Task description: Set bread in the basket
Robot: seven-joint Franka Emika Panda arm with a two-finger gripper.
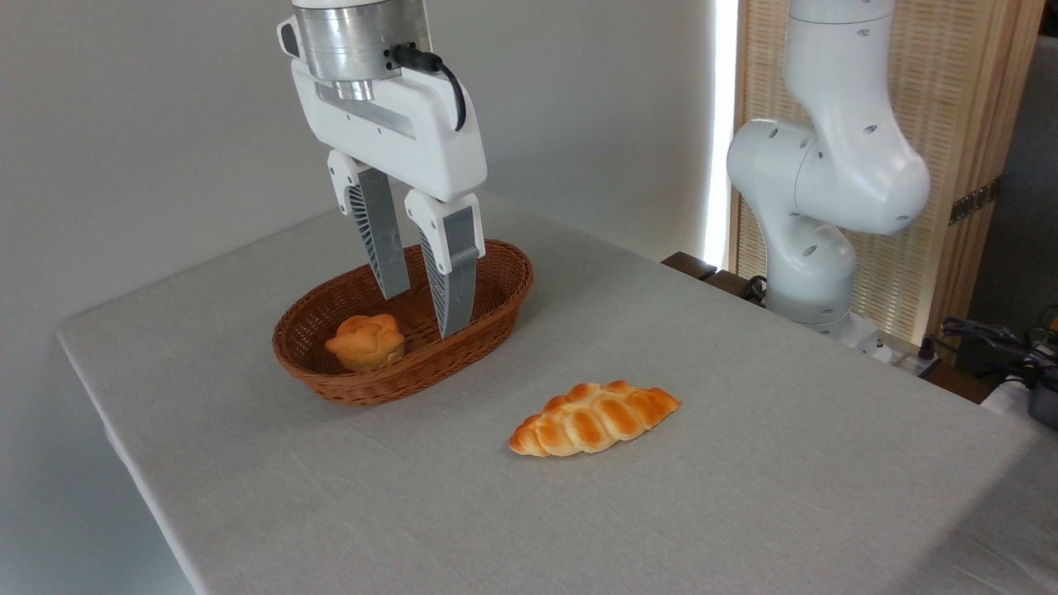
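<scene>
The bread [593,418], a long braided golden-orange loaf, lies on the grey tablecloth in front and to the right of the basket. The basket [496,307], oval brown wicker, sits left of centre and holds a small round knotted bun [365,341] at its left end. My gripper [425,313] hangs over the basket's middle, pointing down. It is open, and nothing is between its grey ribbed fingers [382,238]. The fingertips are well above the rim, to the right of the bun and apart from it. The loaf lies well clear of the gripper.
The arm's white base and elbow [826,182] stand at the table's far right edge. Cables and a dark device [1004,347] lie off the table at the right. The table's left corner [62,330] and front edge are well away from the basket.
</scene>
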